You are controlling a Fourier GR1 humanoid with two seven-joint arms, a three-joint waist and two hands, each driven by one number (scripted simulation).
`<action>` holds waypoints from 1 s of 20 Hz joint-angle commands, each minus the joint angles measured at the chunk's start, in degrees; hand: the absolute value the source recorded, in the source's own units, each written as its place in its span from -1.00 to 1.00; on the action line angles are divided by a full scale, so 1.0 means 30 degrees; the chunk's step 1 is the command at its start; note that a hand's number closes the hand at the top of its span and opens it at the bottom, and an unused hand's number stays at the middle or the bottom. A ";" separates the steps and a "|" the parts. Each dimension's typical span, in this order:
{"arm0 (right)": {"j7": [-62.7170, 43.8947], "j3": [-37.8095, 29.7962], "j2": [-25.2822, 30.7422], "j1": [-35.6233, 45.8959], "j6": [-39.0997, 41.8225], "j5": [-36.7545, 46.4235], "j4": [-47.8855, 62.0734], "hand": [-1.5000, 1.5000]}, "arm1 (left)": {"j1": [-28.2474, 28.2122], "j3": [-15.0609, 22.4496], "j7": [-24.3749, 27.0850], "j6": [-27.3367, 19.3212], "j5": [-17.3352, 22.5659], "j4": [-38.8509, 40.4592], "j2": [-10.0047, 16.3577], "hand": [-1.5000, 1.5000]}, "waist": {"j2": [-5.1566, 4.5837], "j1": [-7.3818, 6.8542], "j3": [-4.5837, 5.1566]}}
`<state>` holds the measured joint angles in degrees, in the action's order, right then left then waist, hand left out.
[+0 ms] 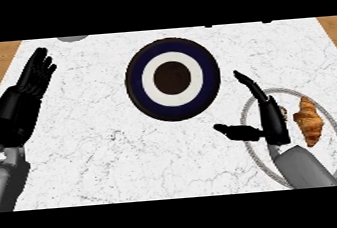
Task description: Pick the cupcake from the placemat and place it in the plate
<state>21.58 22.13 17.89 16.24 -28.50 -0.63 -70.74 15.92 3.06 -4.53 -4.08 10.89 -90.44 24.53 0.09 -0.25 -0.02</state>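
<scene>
head view. a white marbled bench carries a dark blue plate with a white ring and brown centre. well apart to its right lies a round grey-rimmed placemat. the cupcake on it is mostly hidden behind the right hand; also on the placemat is a golden croissant-shaped pastry, on the mat's right half and not touched. the right hand hovers over the mat's left half, just beside the pastry, with fingers stretched toward the plate and thumb spread wide, clasping nothing. a small brown patch shows on the far side of the fingers; it is part of the cupcake. the left hand rests at the left edge, fingers straight and up. judged risks: the thumb opens away from the cupcake, so closing from this pose would probably catch nothing or nudge the cupcake across the mat. a pinch on its edge might let it swing or slip on the way to the plate.
</scene>
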 commanded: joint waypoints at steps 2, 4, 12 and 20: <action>-0.4581 0.0259 0.2948 0.0459 0.0016 0.2165 -0.2809 -1.00 | -0.0448 -0.0465 0.0319 0.0382 0.0105 -0.0047 -0.0049 0.00 | 0.0081 0.0297 0.0048; -0.7861 0.1041 0.3901 0.1495 0.0197 0.3682 -0.2294 -1.00 | -0.0613 -0.0134 -0.0177 -0.0139 -0.0369 -0.0528 -0.0093 0.00 | 0.0154 0.0181 0.0087; -1.7088 0.3416 0.7882 0.3619 0.7712 0.4948 -0.3132 -1.00 | -0.0127 -0.0591 -0.0187 0.0506 0.0052 0.0045 0.0273 0.00 | 0.0141 0.0196 0.0149; -2.2198 0.4078 0.6561 0.4979 1.2690 0.4023 -0.3429 -1.00 | -0.0169 -0.0781 0.0478 0.0916 -0.0089 0.0693 -0.0243 0.00 | -0.0058 -0.0052 0.0023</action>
<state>-39.60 33.30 40.10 29.49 5.07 10.50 -83.09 15.73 1.81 -4.61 -3.08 10.15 -90.03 23.71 0.26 0.09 0.19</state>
